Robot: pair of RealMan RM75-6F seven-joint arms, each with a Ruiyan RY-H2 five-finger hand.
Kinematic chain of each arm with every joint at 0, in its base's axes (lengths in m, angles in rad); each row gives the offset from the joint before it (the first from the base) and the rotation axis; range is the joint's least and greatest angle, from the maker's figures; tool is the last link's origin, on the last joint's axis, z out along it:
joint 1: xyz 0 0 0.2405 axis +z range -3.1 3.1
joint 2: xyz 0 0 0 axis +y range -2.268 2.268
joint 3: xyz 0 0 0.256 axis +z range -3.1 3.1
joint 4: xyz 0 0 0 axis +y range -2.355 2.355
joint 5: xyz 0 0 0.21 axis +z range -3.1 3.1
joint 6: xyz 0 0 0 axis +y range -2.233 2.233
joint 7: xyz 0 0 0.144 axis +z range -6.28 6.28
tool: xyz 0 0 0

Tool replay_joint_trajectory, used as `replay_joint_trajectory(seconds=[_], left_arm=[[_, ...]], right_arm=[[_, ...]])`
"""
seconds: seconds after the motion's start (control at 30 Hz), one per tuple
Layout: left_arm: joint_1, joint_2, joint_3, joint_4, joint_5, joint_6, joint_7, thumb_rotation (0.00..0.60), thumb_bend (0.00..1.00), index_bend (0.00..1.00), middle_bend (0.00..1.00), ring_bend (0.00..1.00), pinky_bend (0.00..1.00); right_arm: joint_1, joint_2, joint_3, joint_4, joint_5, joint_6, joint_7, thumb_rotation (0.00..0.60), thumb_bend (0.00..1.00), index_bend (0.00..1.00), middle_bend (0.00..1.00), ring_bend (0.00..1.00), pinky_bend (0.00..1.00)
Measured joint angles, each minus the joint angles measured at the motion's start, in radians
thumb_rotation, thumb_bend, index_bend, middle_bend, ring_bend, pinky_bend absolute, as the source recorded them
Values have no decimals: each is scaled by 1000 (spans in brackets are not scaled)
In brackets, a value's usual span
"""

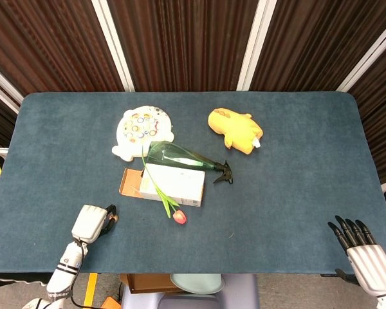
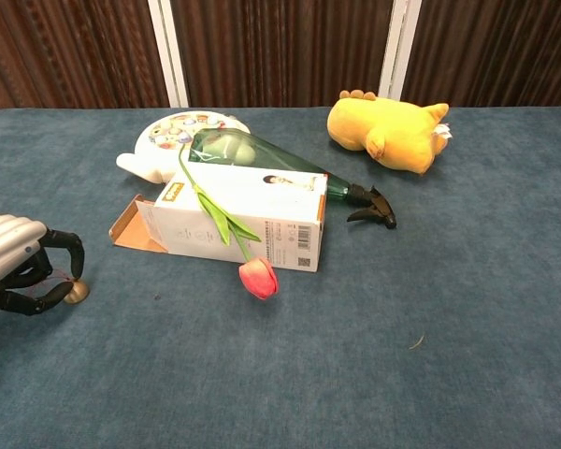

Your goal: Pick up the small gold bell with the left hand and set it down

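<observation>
At 7 o'clock near the table [image 1: 64, 129] edge, left hand [image 2: 14, 267] has fingers curled around the small gold bell [image 2: 75, 293], which sits on the cloth; can't tell if it's actually gripped. Right hand [image 1: 363, 248] at 5 o'clock, fingers straight, holding nothing. Risk: bell is tiny and round, so loose fingertips could roll it off the near edge. White box [image 2: 238, 218] lies at 2 o'clock from the bell, tulip bloom at 3 o'clock.
</observation>
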Motion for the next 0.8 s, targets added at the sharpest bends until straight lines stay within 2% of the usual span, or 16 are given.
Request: replay_joint_trajectory(seconds=[0.8], left_arm=[[-3, 11, 7, -12, -15, 8, 15, 600, 435, 559, 1000, 1000, 1000]], right_arm=[[2, -1, -2, -1, -1, -4, -4, 600, 242, 0, 0, 0, 0]])
